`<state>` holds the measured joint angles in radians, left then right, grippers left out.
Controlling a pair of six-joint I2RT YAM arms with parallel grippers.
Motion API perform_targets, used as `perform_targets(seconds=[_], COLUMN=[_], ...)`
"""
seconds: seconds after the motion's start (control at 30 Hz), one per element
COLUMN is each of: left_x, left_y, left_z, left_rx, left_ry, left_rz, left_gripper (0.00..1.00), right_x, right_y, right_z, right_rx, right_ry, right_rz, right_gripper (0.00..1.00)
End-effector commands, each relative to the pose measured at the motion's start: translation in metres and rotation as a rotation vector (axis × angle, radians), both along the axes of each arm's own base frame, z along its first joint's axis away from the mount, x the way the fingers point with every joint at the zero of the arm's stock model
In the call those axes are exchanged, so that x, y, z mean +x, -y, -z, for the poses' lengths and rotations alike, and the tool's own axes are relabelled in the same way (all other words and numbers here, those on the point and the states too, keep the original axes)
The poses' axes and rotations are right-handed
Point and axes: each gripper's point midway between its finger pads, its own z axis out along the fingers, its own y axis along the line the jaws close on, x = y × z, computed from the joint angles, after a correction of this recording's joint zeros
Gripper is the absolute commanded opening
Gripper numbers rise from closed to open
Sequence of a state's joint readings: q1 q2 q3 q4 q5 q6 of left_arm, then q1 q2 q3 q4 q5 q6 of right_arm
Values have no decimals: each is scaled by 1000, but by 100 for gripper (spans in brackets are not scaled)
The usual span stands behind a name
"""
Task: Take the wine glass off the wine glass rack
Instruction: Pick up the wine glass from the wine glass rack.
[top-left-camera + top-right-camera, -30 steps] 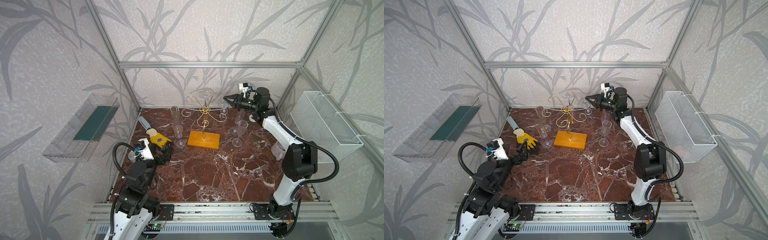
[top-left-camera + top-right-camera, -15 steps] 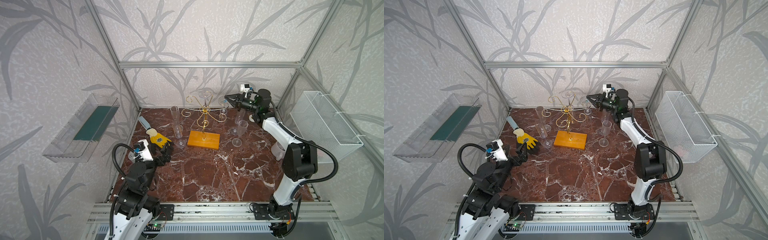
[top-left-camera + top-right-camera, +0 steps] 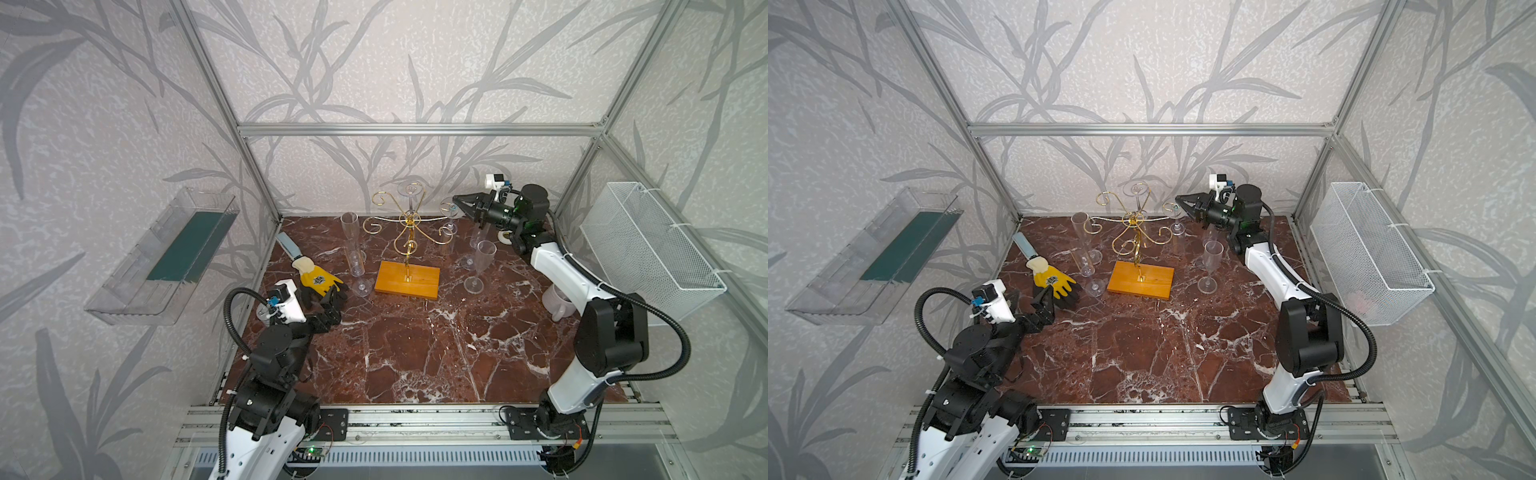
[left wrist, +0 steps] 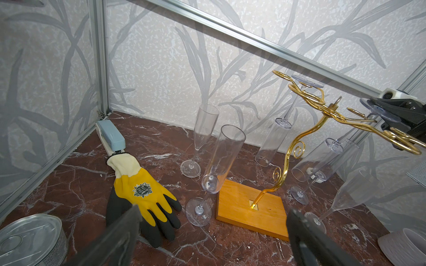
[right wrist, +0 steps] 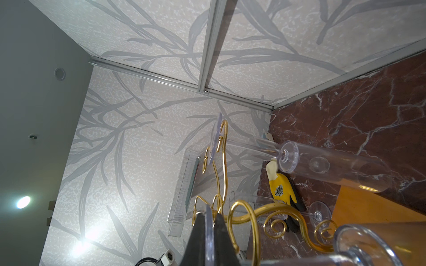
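right tool (image 3: 455,203) nearly closed, pinching the flat foot of the wine glass (image 4: 311,165). In the right wrist view the clear disc sits clamped between both fingers (image 5: 198,235). Glass hangs bowl-down off the rack (image 3: 409,279), on the arm at the rack's 2 o'clock, foot at the arm's scroll end. Rack stands upright on its wooden base, toward 12 o'clock of the tabletop (image 3: 415,353). left tool (image 3: 1029,300) spread wide, nothing in it, raised over the tabletop's 8 o'clock, yellow glove (image 3: 318,280) just beyond its tips.
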<state>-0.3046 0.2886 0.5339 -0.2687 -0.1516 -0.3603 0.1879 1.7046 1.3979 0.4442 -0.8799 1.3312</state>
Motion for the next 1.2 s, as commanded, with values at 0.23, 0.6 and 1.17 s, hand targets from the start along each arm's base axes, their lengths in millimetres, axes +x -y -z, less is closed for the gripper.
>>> perform_targets(seconds=[0.23,0.6,1.17], left_x=[0,-1,-7], left_y=[-2,-4,-6], left_z=[-4,-4,-12], left_rx=[-24,-21,-40], left_ry=[13,16,31], left_rz=[-11,-19,-22], left_gripper=[99,99,99], right_x=[-20,-7,43], right_y=[-14,-49,-24], right_z=[-27,-32,-70], right_rx=[5,-13,-175], right_ry=[78,92,293], right_rz=[-25,-73,42], right_gripper=[0,0,0])
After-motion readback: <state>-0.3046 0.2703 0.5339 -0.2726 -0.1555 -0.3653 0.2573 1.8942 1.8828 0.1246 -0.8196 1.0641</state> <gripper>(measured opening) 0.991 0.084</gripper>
